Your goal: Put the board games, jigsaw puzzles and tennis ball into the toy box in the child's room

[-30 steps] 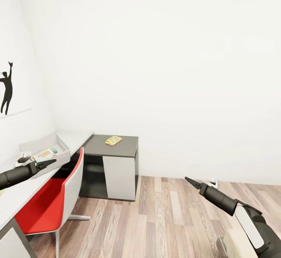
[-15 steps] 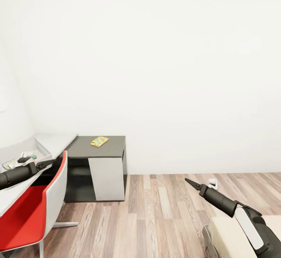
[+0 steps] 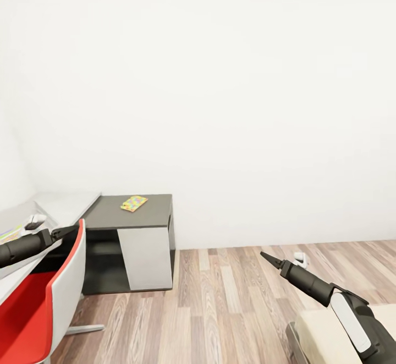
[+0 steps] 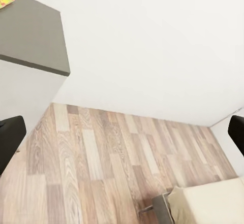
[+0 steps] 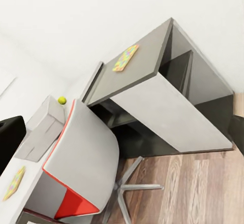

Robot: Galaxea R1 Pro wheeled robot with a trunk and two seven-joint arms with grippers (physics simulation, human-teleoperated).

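Yellow, pink, blue and green pieces mark the jigsaw puzzle (image 3: 134,203) lying flat on the top of the low dark grey desk (image 3: 132,226), near the desk's back edge and well ahead of both grippers. In the right wrist view the same puzzle (image 5: 125,58) sits on the grey top, and a second jigsaw puzzle (image 5: 16,182) lies on the pale table (image 5: 35,198) close to that gripper's fingers, on the near side of the toy box. The toy box (image 5: 43,129) stands further along the table beyond the red chair, and the yellow-green tennis ball (image 5: 61,100) rests just past the box's far end, close to it; whether they touch cannot be told. In the head view a slice of the toy box (image 3: 25,218) shows at the table's end, just beyond the left gripper (image 3: 70,230).

The left gripper hangs over the pale table (image 3: 71,201), beside the back of the red chair (image 3: 52,298); its two dark fingers (image 4: 11,132) show at opposite edges of the left wrist view, spread wide with nothing between them. The right gripper (image 3: 268,257) points out over the wood plank floor (image 3: 231,309), well apart from desk and table; its fingers (image 5: 9,132) also sit at the far edges of its own view, wide apart and empty.

Below the right arm, a corner of the bed (image 3: 324,333) with its beige mattress and thin grey frame shows. A small white part of the same arm shows beyond the right gripper. Plain white walls (image 3: 220,105) rise behind everything.
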